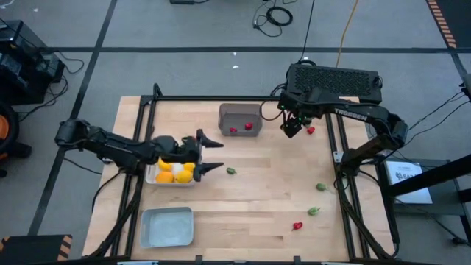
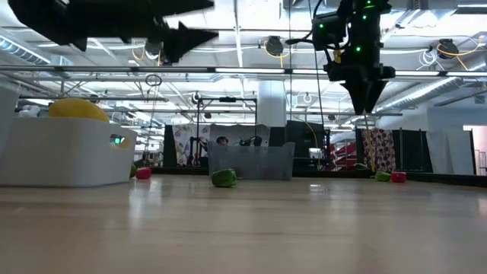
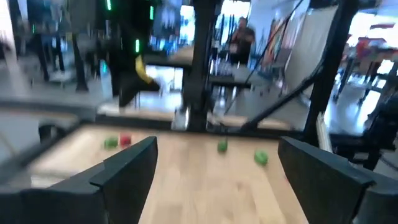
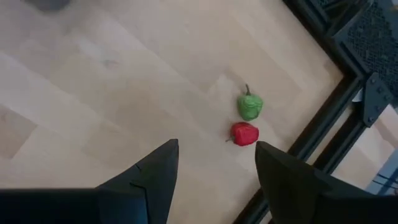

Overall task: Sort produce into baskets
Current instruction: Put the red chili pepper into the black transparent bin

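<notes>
My left gripper (image 1: 219, 155) is open and empty, held above the table by the right end of the white tray (image 1: 153, 177), which holds several yellow and orange rounds (image 1: 176, 171). My right gripper (image 1: 292, 129) is open and empty, up in the air at the far right, right of the dark grey bin (image 1: 239, 120), which holds two red pieces (image 1: 249, 126). In the right wrist view a red piece (image 4: 244, 133) and a green piece (image 4: 250, 106) lie side by side on the table beyond the open fingers (image 4: 214, 155). A light grey-blue tray (image 1: 168, 226) stands at the near left.
Loose pieces lie on the wood: a green one (image 1: 231, 171) just right of my left gripper, two green ones (image 1: 321, 187) (image 1: 314, 210) and a red one (image 1: 298, 226) at the near right. A black frame (image 1: 335, 140) borders the table. A large black box (image 1: 335, 82) stands at the far right.
</notes>
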